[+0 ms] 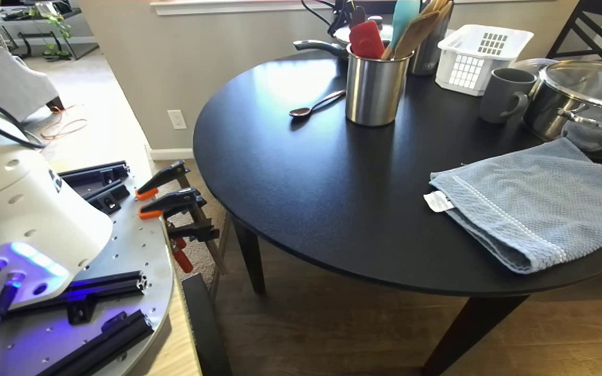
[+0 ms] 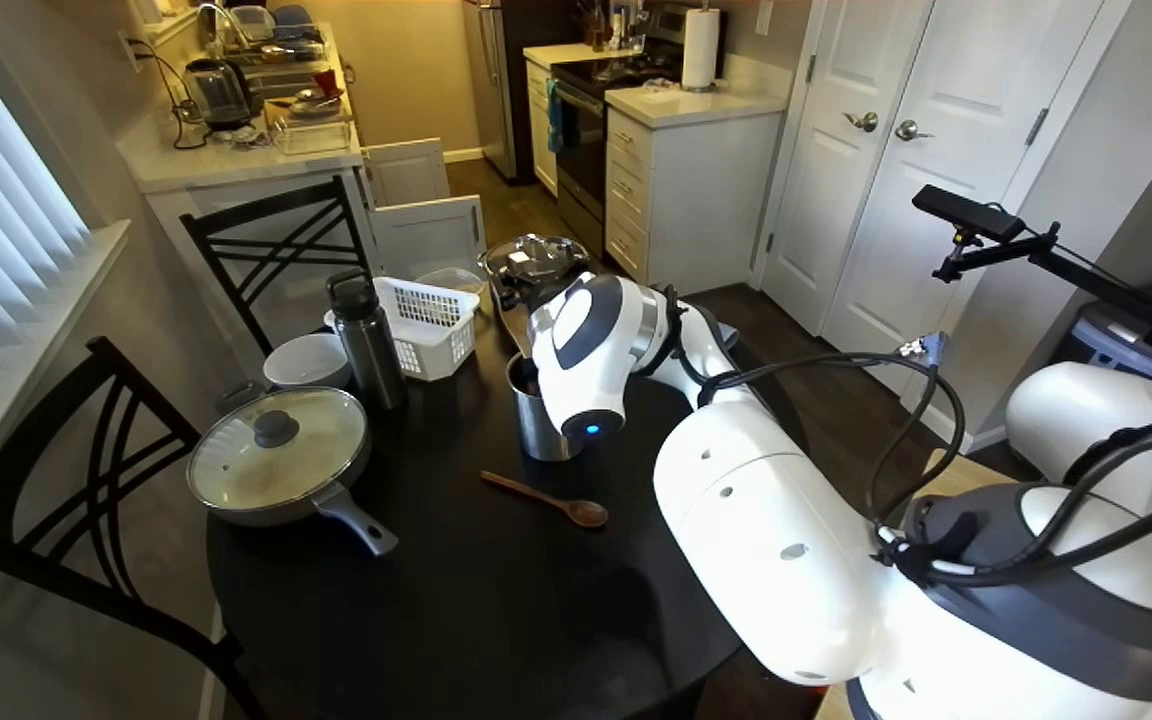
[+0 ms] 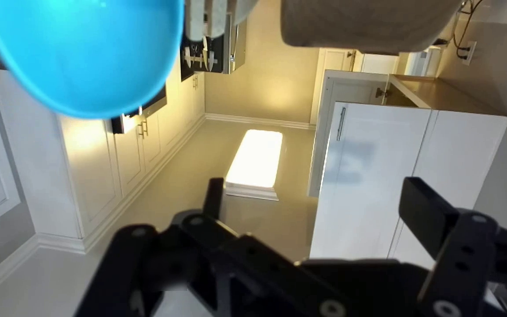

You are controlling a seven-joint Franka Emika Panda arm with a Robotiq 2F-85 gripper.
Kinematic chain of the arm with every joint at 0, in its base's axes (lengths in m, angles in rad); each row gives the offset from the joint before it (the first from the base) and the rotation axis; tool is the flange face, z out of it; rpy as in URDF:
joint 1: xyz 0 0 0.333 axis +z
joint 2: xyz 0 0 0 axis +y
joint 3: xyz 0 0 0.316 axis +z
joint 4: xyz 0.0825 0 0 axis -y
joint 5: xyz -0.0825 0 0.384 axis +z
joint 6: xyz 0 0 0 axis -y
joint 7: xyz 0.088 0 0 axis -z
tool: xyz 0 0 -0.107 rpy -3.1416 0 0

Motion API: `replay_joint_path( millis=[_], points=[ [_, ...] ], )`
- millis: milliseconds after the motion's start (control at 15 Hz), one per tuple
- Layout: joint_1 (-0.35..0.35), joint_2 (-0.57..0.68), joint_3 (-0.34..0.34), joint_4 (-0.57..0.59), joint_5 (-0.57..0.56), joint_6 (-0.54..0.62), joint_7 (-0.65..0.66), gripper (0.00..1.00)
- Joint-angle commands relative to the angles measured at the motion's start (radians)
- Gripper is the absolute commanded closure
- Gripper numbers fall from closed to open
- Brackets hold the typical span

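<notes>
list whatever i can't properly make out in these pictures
Red spatula, lower part: hidden by the steel utensil canister in an exterior view.
Blue utensil, whole outline: cut off by the top edge in the wrist view.
Blue towel, one end: cut off by the right edge in an exterior view.
White tag, any print: too small to read in an exterior view.

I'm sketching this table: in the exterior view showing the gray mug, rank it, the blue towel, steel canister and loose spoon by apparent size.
Largest to smallest:
blue towel
steel canister
gray mug
loose spoon
</notes>
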Motion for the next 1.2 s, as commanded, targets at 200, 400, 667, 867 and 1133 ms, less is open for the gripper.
replay_joint_path(
  millis=[200,400,667,867,1133],
  points=[
    [0.137,0.172,-0.071,-0.141,-0.004,0.103,-0.038,0.00],
    [0.187,0.275,-0.104,-0.180,-0.013,0.170,-0.068,0.00],
    [0.246,0.368,-0.126,-0.211,-0.031,0.279,-0.072,0.00],
    [0.286,0.438,-0.116,-0.223,-0.047,0.348,-0.069,0.00],
    [0.339,0.530,-0.073,-0.241,-0.119,0.394,-0.073,0.00]
  ],
)
